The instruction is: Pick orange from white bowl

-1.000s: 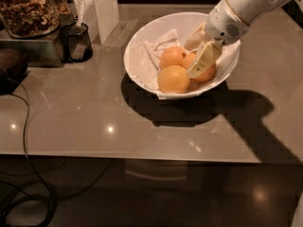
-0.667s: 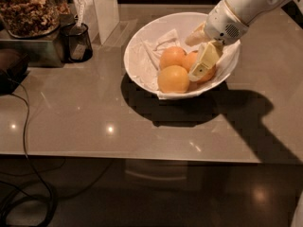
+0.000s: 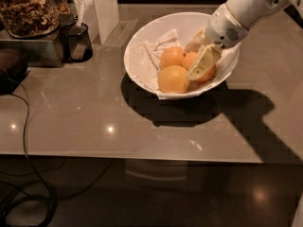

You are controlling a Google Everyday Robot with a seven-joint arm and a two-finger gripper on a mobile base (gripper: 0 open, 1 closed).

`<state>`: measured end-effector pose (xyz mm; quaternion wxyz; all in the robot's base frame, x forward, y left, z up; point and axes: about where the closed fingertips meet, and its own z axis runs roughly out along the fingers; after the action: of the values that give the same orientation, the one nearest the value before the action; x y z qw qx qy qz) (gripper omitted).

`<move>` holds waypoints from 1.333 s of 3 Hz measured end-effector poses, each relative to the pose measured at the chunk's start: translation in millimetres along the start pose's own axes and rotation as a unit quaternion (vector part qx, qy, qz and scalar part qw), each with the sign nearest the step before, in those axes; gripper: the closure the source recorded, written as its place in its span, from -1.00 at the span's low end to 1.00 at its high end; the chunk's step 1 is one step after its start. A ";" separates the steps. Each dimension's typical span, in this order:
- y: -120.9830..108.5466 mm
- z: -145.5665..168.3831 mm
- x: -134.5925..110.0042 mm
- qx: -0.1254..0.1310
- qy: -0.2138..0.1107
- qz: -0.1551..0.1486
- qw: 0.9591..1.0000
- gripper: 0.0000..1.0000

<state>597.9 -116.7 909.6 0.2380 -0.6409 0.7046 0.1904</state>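
Observation:
The white bowl stands on the grey counter at centre back, lined with white paper. It holds three fruits. The deep reddish-orange orange lies at the right side of the bowl, partly hidden by my gripper. A paler yellow-orange fruit lies at the front and a smaller light-orange fruit behind it. My gripper reaches down into the bowl from the upper right, right at the orange.
A black mesh cup, a glass jar of nuts and a white upright block stand at the back left. Dark cables hang over the counter's front-left edge. The arm's shadow falls on the counter at right.

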 end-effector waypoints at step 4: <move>-6.5 15.6 21.9 -0.020 0.009 0.014 1.000 -0.60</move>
<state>604.3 -126.3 884.4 0.2160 -0.6373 0.7116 0.2018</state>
